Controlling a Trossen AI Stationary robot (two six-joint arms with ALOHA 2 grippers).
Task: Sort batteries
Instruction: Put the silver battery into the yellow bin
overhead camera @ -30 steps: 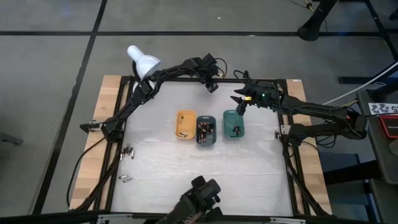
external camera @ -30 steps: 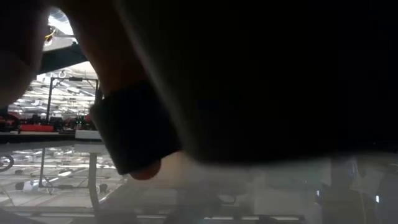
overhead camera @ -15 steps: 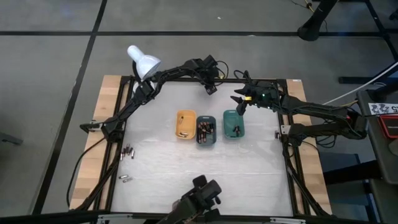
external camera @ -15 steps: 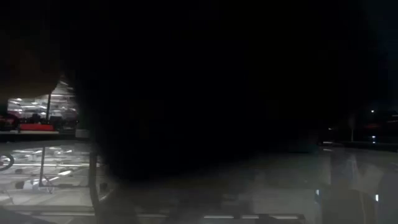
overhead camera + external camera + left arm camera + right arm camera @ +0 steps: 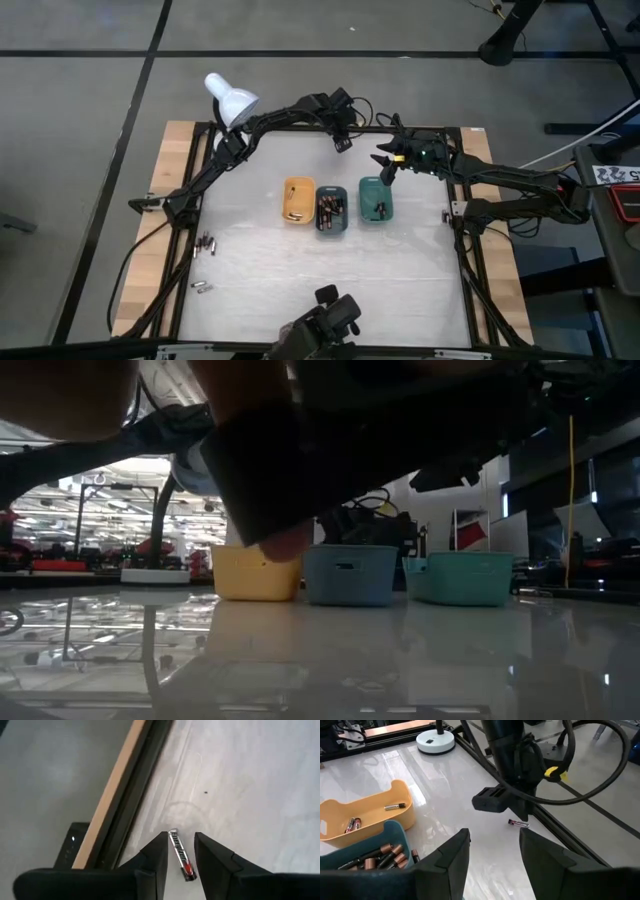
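Observation:
A small silvery battery with a red mark (image 5: pixel 180 854) lies on the white table near its far edge. My left gripper (image 5: pixel 181 844) is open and points down, one finger on each side of this battery without touching it. The right wrist view shows this battery (image 5: pixel 518 823) below the left gripper (image 5: pixel 516 814). My right gripper (image 5: pixel 383 166) hovers open over the far end of the green tray (image 5: pixel 376 198). The orange tray (image 5: pixel 297 200) and the dark teal tray (image 5: pixel 331 210) hold batteries. More batteries (image 5: pixel 207 242) lie loose near the table's left edge.
The three trays stand side by side mid-table (image 5: pixel 350 573). A white lamp (image 5: pixel 230 100) sits at the far left corner, with a black frame rail (image 5: pixel 132 815) along the far edge. A dark object (image 5: pixel 322 325) at the near edge covers part of the low view.
The dark object at the near edge has shifted slightly to the right. It blocked the low view before; the three trays now show there. Both arms have stayed about where they were.

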